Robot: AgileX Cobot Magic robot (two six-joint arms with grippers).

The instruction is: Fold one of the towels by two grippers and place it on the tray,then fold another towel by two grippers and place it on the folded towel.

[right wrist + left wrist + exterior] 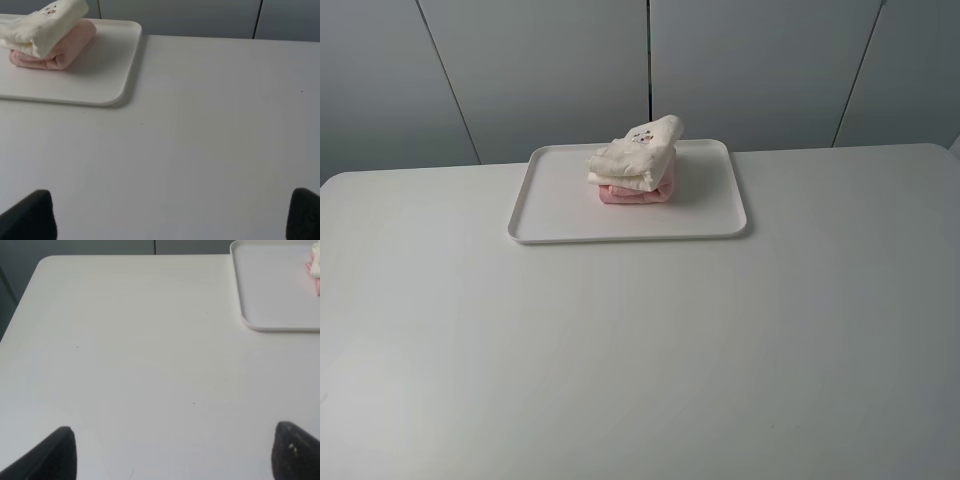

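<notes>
- A flat white rectangular plastic tray with rounded corners and a low rim (545, 205) is seen toward the far side of a plain white table (640, 350), right at the far table edge.
- A folded pale pink terry towel (638, 193) is laid on the tray, in its far half, and a folded cream-white terry towel with a small embroidered mark (635, 157) is stacked on top of it, overhanging toward the far rim.
- Bare tray floor is left on both sides of the stack and along the near rim.
- Wide open tabletop is left between the tray and the near edge, and on either side out to the rounded far corners.
- In the high view neither arm is shown.
- The left gripper (172, 455) is seen only as two dark fingertips (55, 455) set wide apart over bare table, nothing between them; the rest is cut off.
- The right gripper (172, 215) likewise shows two black fingertips (32, 212) spread wide with only tabletop between.
- In the left wrist view the towels are cropped to a sliver at the picture edge.
- The embroidered mark is too small to be read.
</notes>
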